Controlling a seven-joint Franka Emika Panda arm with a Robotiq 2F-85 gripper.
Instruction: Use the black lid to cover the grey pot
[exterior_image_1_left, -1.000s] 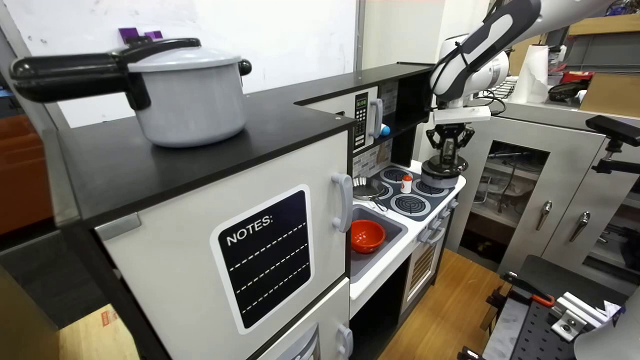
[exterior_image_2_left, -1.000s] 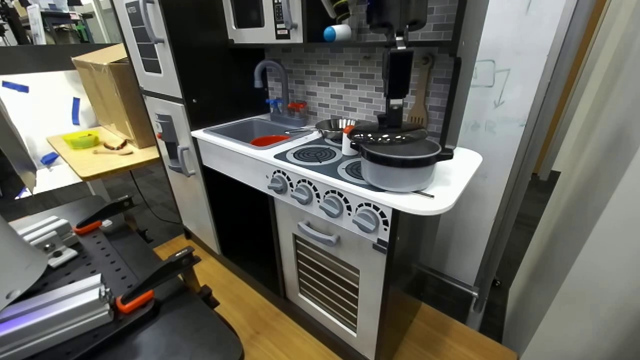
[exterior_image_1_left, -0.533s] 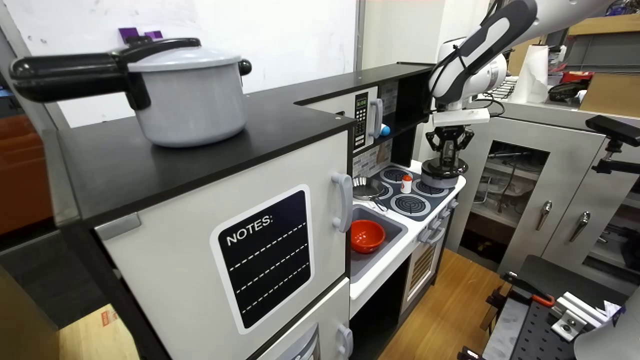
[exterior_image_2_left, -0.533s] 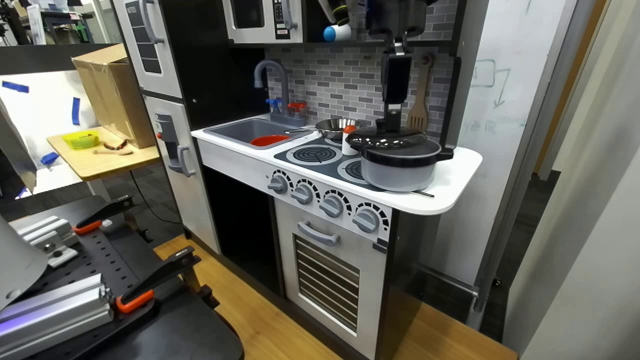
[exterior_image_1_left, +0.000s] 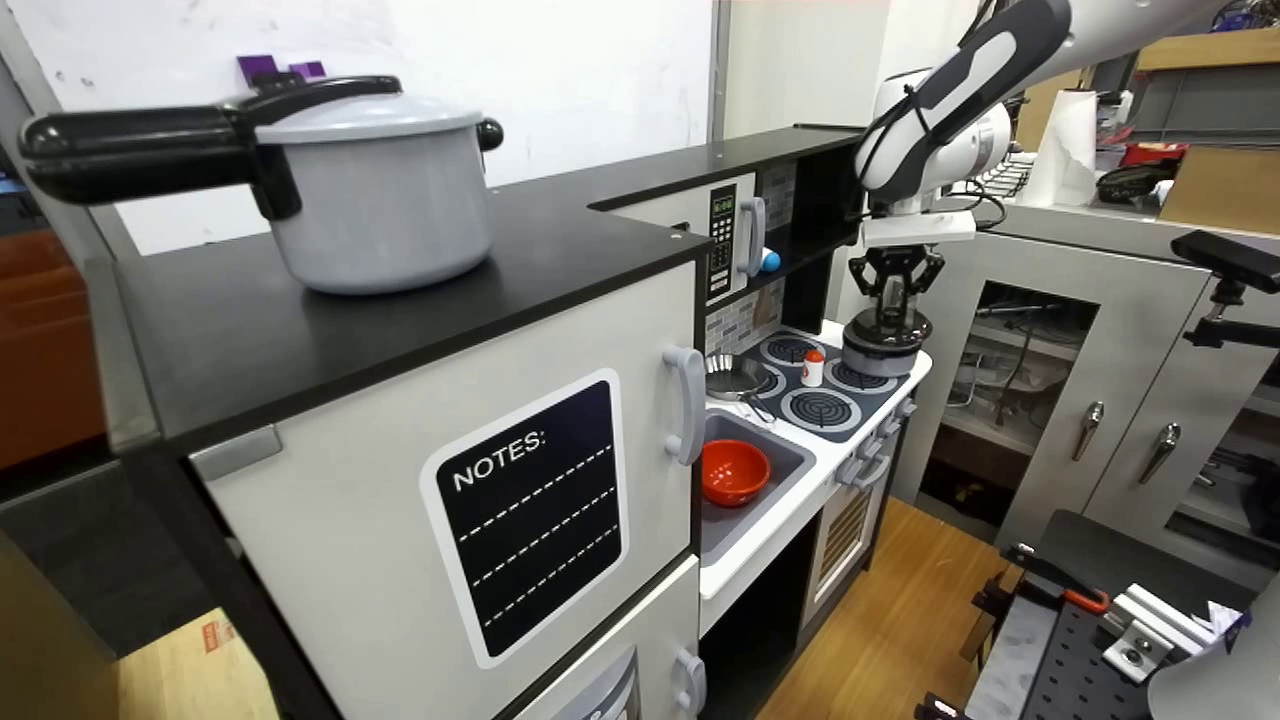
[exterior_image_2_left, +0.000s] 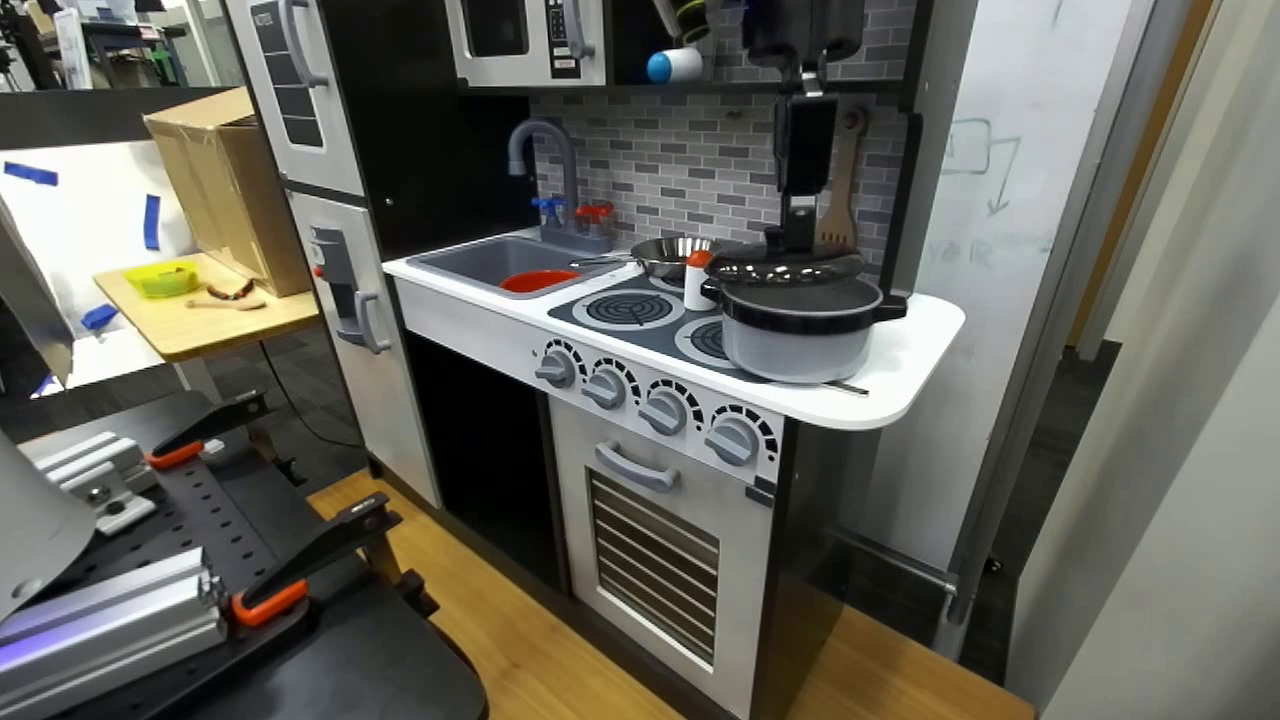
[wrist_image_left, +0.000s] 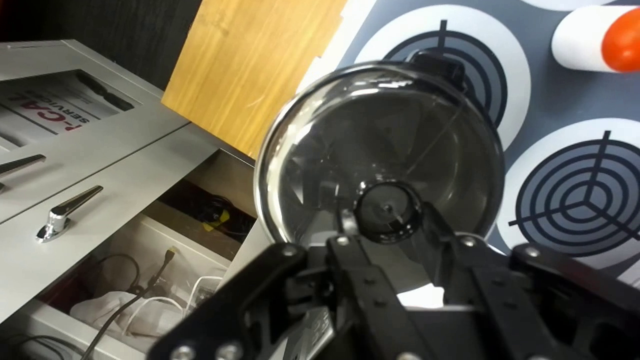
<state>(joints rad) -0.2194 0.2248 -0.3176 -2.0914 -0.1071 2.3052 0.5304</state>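
Note:
My gripper (wrist_image_left: 388, 215) is shut on the knob of the black lid (wrist_image_left: 400, 120), a round, glossy, smoky disc that spans much of the wrist view. In an exterior view the black lid (exterior_image_2_left: 785, 266) hangs level or nearly so just over the grey pot (exterior_image_2_left: 800, 345), off toward its far left side. Part of the pot's dark inside shows past the lid's near right edge. Whether the two touch at the far side, I cannot tell. The grey pot (exterior_image_1_left: 878, 362) sits at the stove's end, under the lid. From the wrist, the lid hides most of it.
A white shaker with an orange top (exterior_image_2_left: 697, 285) stands close beside the pot. Behind it is a steel pan (exterior_image_2_left: 668, 258). A red bowl (exterior_image_1_left: 735, 472) lies in the sink. A wooden spatula (exterior_image_2_left: 838, 205) hangs on the back wall. A large pot (exterior_image_1_left: 385, 200) stands on the cabinet.
The lid, still in my gripper, dipped slightly, then rose a little and shifted right in the exterior view that faces the stove. The pot has not moved.

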